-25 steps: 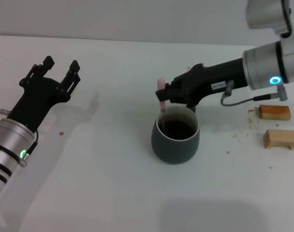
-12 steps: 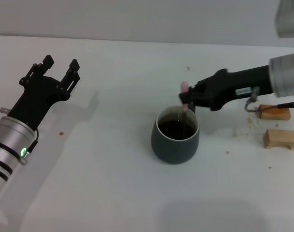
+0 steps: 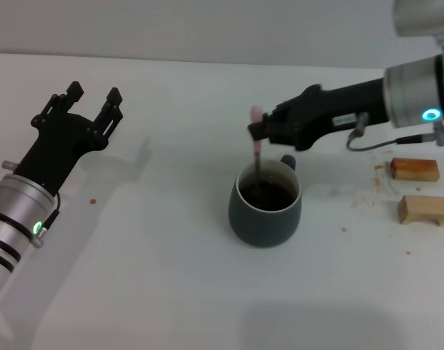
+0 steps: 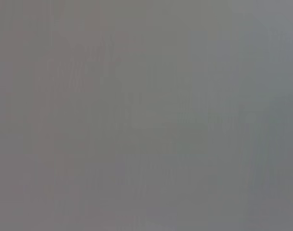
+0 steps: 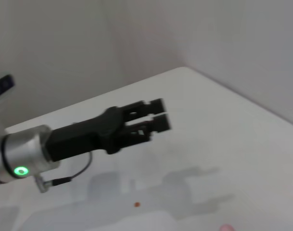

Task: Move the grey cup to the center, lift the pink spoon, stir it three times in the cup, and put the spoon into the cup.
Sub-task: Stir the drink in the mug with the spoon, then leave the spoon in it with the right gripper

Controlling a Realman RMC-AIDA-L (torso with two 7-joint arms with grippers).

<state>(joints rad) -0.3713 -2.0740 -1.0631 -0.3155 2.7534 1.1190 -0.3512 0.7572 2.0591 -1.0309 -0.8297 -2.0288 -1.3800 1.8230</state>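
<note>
The grey cup point(image 3: 265, 213) sits in the middle of the white table point(image 3: 170, 255) with dark brown drink inside. The pink spoon point(image 3: 256, 149) stands in it, its bowl hidden under the drink. The right gripper point(image 3: 259, 131) pinches the spoon's pink top. The left gripper point(image 3: 90, 98) waits far off, fingers spread wide. The left wrist view shows only grey.

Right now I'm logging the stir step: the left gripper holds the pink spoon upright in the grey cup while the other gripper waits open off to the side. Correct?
Not quite. The head view shows the right gripper holding the spoon upright in the cup. The left gripper is the one waiting open off to the side.
</note>
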